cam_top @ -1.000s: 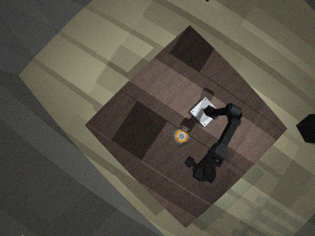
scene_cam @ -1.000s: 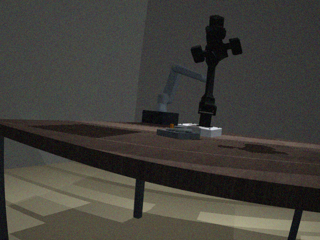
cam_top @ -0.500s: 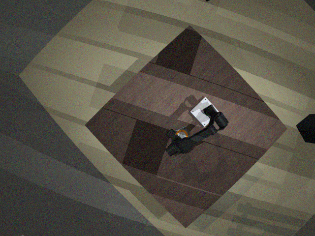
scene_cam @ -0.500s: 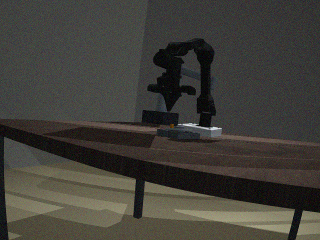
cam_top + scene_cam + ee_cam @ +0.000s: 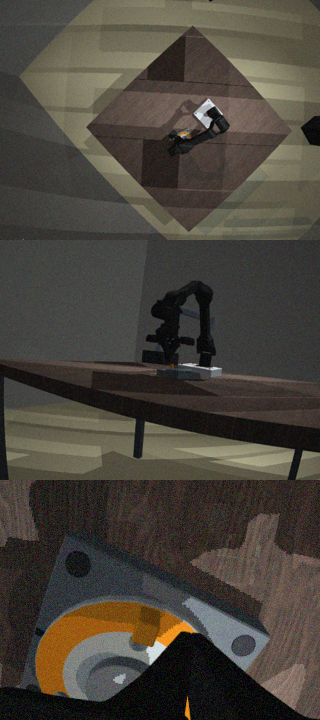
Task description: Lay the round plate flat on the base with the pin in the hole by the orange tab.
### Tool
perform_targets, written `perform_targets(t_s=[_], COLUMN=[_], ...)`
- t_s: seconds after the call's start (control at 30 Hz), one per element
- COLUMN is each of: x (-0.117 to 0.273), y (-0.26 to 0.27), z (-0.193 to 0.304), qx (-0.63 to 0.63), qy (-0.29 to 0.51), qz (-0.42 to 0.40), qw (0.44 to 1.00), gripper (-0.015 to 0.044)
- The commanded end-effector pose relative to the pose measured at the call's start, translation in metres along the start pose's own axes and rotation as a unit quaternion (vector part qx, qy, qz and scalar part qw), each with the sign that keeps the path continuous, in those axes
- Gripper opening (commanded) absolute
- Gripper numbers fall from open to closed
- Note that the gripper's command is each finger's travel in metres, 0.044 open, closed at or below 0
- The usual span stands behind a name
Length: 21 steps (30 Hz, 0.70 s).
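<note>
Gripper (image 5: 188,640) fingers are pressed fully together with nothing between them, and they hang just above the round plate (image 5: 67,640). This orange plate sits on the grey base (image 5: 214,616) on the brown desk (image 5: 144,108), near the arm's white mounting plate (image 5: 204,113). Its orange tab (image 5: 148,623) points toward the far edge of the base.

Arm bent over the grey base on the brown surface

The black arm (image 5: 199,304) is arched from its white mount (image 5: 206,370) and the tool (image 5: 170,357) is pointed straight down, fingers shut together, just above a small orange piece (image 5: 171,366) atop the grey base (image 5: 178,373). Contact between them cannot be judged. The surface (image 5: 129,387) is carried on dark legs (image 5: 138,438).
</note>
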State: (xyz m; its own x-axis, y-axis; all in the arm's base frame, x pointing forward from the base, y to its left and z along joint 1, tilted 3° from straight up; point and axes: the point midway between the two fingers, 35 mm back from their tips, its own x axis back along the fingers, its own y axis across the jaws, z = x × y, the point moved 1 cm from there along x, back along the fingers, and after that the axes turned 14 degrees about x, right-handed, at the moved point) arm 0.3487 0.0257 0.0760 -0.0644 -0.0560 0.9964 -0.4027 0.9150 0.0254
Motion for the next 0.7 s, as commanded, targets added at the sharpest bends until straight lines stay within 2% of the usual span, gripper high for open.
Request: perform_targets(t_s=[0.0, 0.67], x=[-0.013, -0.013], y=[0.001, 0.021], z=[0.002, -0.01], qx=[0.001, 0.001], qy=[0.008, 0.008], qz=[-0.002, -0.003], qw=[1.0, 1.0], gripper=[0.0, 0.0])
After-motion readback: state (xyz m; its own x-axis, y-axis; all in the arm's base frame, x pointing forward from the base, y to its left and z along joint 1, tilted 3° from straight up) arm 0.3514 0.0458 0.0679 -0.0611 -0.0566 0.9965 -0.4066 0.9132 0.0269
